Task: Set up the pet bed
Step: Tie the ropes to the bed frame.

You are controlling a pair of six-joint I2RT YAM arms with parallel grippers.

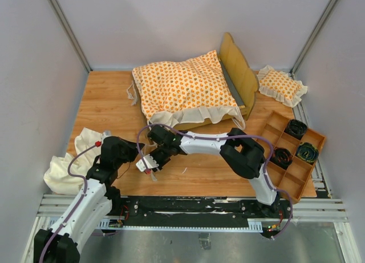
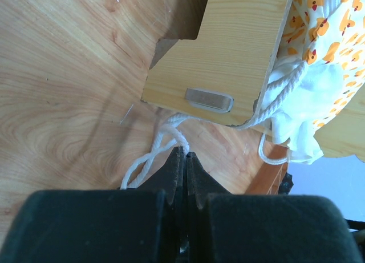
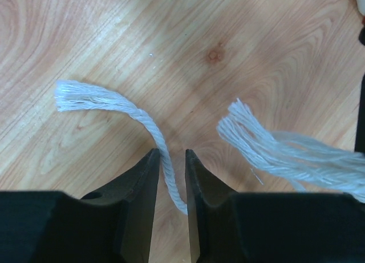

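Observation:
The pet bed's light-wood frame (image 1: pixel 240 70) stands at the back of the table, and the large orange-patterned cushion (image 1: pixel 182 86) lies on it with its cream ruffle over the near end. In the left wrist view the frame's end board (image 2: pixel 222 52) is close ahead and the cushion (image 2: pixel 328 29) hangs beside it. My left gripper (image 2: pixel 186 151) is shut on a white tie string (image 2: pixel 149 160) coming from the cushion. My right gripper (image 3: pixel 170 154) is low over the table with its jaws a little apart. A second tie string (image 3: pixel 159 138) runs between them, touching the left finger. Another frayed string end (image 3: pixel 268 143) lies to the right.
A small square orange-patterned pillow (image 1: pixel 280 85) lies at the back right. An orange divided tray (image 1: pixel 275 121) with black coiled items sits at the right edge. A plain cream cloth (image 1: pixel 67 167) is bunched at the left, beside my left arm. Both grippers (image 1: pixel 145 159) are close together.

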